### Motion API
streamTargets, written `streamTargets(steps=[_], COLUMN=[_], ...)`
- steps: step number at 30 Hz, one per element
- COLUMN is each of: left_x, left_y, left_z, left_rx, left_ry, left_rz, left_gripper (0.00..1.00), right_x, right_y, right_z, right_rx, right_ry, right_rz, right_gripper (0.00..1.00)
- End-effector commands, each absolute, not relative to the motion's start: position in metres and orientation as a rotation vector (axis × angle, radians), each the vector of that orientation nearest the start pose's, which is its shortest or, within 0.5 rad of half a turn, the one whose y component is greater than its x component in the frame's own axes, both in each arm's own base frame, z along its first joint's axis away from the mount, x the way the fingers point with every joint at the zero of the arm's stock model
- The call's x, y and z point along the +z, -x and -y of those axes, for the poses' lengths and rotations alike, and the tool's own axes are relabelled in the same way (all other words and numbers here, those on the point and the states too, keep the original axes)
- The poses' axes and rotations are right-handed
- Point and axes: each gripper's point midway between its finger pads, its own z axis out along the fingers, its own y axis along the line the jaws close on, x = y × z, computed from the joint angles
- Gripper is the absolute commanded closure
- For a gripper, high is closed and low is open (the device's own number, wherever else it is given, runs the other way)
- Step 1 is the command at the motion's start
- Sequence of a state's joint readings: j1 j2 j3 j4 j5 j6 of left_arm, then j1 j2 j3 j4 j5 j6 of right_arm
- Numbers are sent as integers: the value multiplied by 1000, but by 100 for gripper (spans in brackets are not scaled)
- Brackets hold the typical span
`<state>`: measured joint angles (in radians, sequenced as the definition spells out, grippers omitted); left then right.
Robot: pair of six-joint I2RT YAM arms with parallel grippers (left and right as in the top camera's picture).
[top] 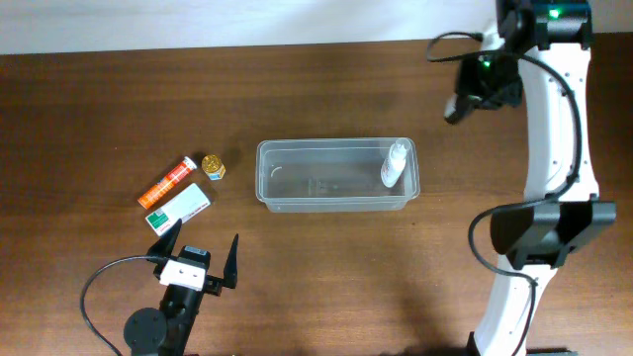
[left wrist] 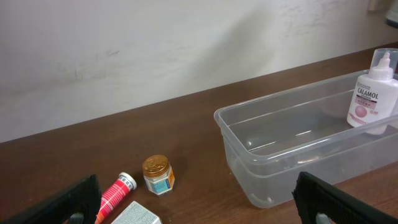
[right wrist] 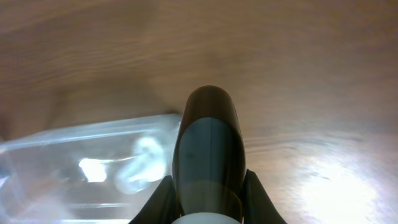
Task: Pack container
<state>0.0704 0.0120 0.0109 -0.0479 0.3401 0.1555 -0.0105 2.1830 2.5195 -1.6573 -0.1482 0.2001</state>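
Jaws of the left gripper point(top: 207, 234) stand wide apart, holding nothing and touching nothing. In the left wrist view its dark fingers point(left wrist: 336, 202) show only at the two lower corners, with table and a few loose items between them.

Just ahead of these jaws, toward their left finger, lies the green-and-white box point(top: 178, 208). Beyond it is the orange tube point(top: 166, 182), lying roughly parallel to the box, both slanted across the line of approach. The small gold-lidded jar point(top: 213, 166) stands upright near the tube's capped end, apart from it.

Ahead and to the right of the same jaws sits the container point(top: 336, 175), its long axis running across the gripper's line of sight, its near short end point(left wrist: 239, 168) closest. At its far end, inside, a white bottle point(left wrist: 372, 93) stands upright.

The right gripper point(top: 457, 107) hangs beyond the bottle end of the container, on the side away from the left arm and well clear of the rim. In the blurred right wrist view its jaws hold a dark, rounded object between them, and the container point(right wrist: 87, 168) lies off to their left and below.

My judgement is that the three loose items belong to the left arm, which is much the nearer. The box comes first to hand, and the jaws would need to turn to close across its narrow width.
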Motion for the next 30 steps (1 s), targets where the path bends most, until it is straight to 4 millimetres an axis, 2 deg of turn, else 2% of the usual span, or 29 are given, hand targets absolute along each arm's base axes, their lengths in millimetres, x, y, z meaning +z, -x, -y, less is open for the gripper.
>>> streamTargets(steps=[1, 6, 10, 12, 16, 20, 27, 30], left_x=[164, 164, 164, 164, 164, 164, 164, 164], left_y=[-240, -240, -240, -240, -240, -240, -240, -240], left_z=[40, 40, 40, 40, 40, 40, 40, 40], left_rx=[-102, -102, -102, -102, -102, -102, -102, -102], left_ry=[-322, -322, -321, -322, -321, -321, -321, -322], left_rz=[-1588, -1588, -1588, -1588, -1588, -1588, -1588, -1588], left_gripper=[1, 1, 1, 1, 1, 1, 1, 1], right_x=[274, 283, 279, 274, 256, 229, 162, 143], right_y=[-435, -427, -412, -406, -396, -382, -364, -361], right_z=[-67, -112, -147, -156, -169, -178, -169, -168], right_rx=[386, 403, 385, 340, 227, 164, 5, -11], right_ry=[-78, 119, 273, 316, 384, 425, 322, 297], right_rz=[-2785, -2759, -2780, -2799, -2848, -2939, -3133, -3166], right_gripper=[83, 83, 83, 83, 83, 83, 83, 83])
